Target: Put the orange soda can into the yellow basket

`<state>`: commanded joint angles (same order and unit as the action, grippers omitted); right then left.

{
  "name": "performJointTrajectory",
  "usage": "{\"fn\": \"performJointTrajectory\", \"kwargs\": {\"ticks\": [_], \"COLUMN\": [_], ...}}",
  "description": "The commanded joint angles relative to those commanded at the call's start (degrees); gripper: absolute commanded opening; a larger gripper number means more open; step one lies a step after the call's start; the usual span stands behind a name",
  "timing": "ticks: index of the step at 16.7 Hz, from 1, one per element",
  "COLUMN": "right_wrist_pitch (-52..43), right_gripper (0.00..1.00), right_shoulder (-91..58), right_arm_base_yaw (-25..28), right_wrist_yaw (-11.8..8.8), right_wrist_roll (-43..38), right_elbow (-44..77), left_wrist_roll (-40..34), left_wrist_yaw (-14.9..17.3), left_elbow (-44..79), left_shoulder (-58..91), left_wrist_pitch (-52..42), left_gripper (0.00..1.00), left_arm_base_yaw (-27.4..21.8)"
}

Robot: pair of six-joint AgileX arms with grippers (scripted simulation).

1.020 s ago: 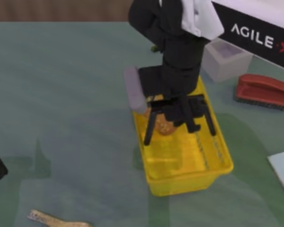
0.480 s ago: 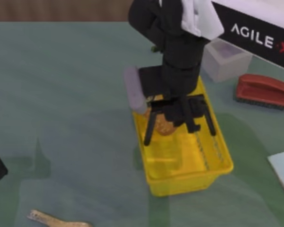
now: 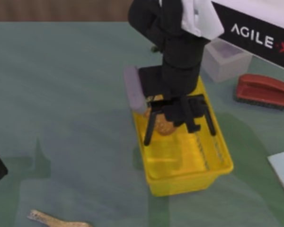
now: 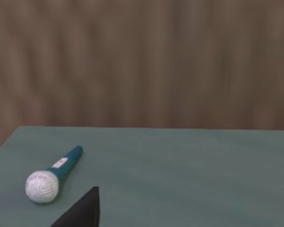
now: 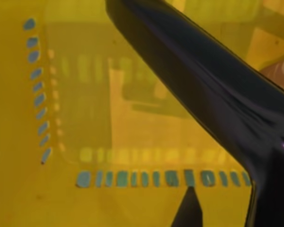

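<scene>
Green table (image 3: pixel 75 94) bears yellow basket (image 3: pixel 189 182); brown wall (image 4: pixel 142 61) behind.

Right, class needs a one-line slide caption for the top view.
Right gripper is still beside the orange soda can in the yellow basket; left arm parked at the table's left edge.

yellow basket (image 3: pixel 189 182) – glossy plastic | handle (image 5: pixel 213 94) – shiny black | table (image 3: pixel 71 118) – matt

The yellow basket (image 5: pixel 85 109) fills the right wrist view, its slotted walls meeting the floor. Its black folding handle (image 5: pixel 203 90) crosses diagonally; a sliver of the orange soda can (image 5: pixel 280 72) shows behind it.
</scene>
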<state>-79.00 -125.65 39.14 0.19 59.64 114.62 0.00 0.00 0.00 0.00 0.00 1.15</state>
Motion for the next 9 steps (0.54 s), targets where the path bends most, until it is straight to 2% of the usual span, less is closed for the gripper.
{"fn": "performJointTrajectory", "kwargs": {"ticks": [9], "right_wrist_pitch": [-10.4], "right_gripper": [0.00], "right_shoulder": [1.7], "right_arm_base_yaw": [-1.6], "right_wrist_yaw": [0.0], "right_wrist_roll": [2.2], "right_elbow": [8.7], "left_wrist_roll": [0.0], "left_wrist_yaw": [0.0], "left_elbow": [0.0], "left_shoulder": [0.0], "left_wrist_pitch": [0.0], "left_gripper": [1.00], "left_arm_base_yaw": [0.0]}}
